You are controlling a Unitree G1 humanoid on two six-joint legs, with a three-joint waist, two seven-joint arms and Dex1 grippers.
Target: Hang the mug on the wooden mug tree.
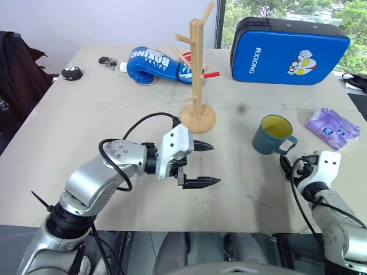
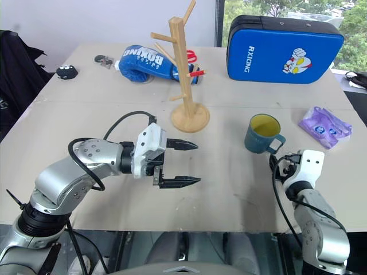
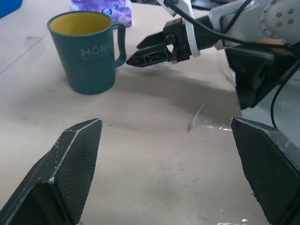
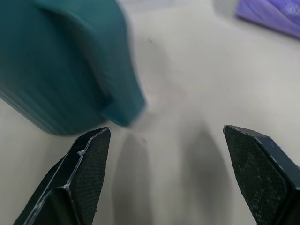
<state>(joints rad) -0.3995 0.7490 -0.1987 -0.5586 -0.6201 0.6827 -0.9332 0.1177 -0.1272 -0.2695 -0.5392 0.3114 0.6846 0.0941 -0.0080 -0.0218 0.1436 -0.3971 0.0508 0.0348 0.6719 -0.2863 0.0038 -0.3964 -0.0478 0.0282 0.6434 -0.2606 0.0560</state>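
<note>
Indoors | beige table [image 1: 86, 114] by window [image 1: 287, 8] | mug [image 1: 273, 135] upright | left gripper [image 1: 205, 164], right gripper [image 3: 147, 49] spread

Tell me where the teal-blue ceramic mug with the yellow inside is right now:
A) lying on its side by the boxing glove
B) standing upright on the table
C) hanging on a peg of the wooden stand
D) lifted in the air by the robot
B: the teal-blue ceramic mug stands upright on the table, apart from the light wooden mug tree; neither end effector holds it.
</note>
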